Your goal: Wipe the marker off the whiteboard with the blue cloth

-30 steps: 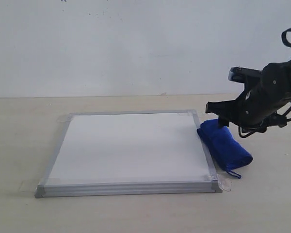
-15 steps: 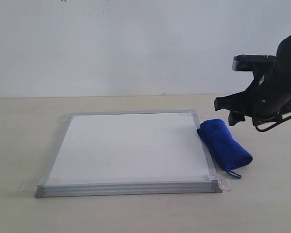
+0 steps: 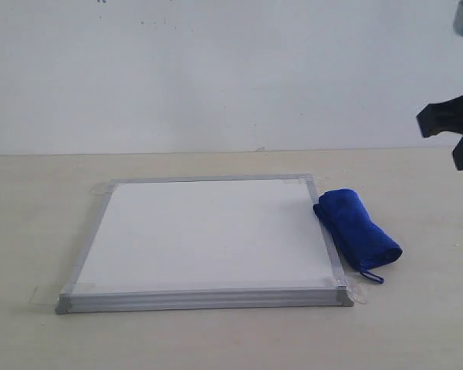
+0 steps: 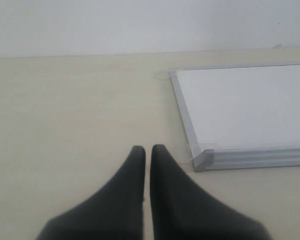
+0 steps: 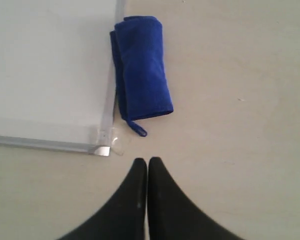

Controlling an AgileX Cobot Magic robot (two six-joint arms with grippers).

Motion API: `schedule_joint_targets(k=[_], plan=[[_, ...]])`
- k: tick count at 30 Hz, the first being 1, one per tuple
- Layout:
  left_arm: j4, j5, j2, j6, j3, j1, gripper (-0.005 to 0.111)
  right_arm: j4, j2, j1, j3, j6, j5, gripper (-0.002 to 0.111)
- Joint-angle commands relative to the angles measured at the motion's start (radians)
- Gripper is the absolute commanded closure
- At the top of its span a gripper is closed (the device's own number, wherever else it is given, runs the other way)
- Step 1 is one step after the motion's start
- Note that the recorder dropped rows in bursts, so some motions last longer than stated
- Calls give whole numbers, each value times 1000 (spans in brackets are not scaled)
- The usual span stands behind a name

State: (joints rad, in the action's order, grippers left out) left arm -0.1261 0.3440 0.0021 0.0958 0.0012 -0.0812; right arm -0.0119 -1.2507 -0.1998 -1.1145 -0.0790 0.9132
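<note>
The left gripper (image 4: 147, 150), fingers closed on nothing, hangs near a corner of the flat whiteboard (image 3: 208, 231) — the rolled blue cloth (image 3: 357, 230) lies along its right frame, seemingly touching — and the right gripper (image 5: 147, 162), likewise closed and empty, is up high, to the right of the cloth.

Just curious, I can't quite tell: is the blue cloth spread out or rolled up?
Rolled up: the blue cloth lies as a thick bundle beside the whiteboard frame, loop tag sticking out.

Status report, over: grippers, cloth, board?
Left gripper, right gripper shut, empty. Rolled blue fuzzy cloth lies against silver-framed white board. No marker line visible. Nothing blocking.
</note>
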Motion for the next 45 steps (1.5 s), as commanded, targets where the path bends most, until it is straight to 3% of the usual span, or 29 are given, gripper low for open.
schedule_joint_targets(k=[1,20,25,28,34,45], plan=[[8,-6,-2,-1,-1,5,103,-108,160,5,10,8,61,108],[8,-6,-2,-1,-1,5,103,-140,509,-34,34,24,0,108],[8,-6,-2,-1,-1,5,103,-140,778,-34,411,25,-450,108],[8,-6,-2,-1,-1,5,103,-140,896,-34,563,25,-546,108],[8,-6,-2,-1,-1,5,103,-140,1109,-31,787,25,-696,108],[8,-6,-2,-1,-1,5,103,-131,1251,-31,949,3,-799,108]])
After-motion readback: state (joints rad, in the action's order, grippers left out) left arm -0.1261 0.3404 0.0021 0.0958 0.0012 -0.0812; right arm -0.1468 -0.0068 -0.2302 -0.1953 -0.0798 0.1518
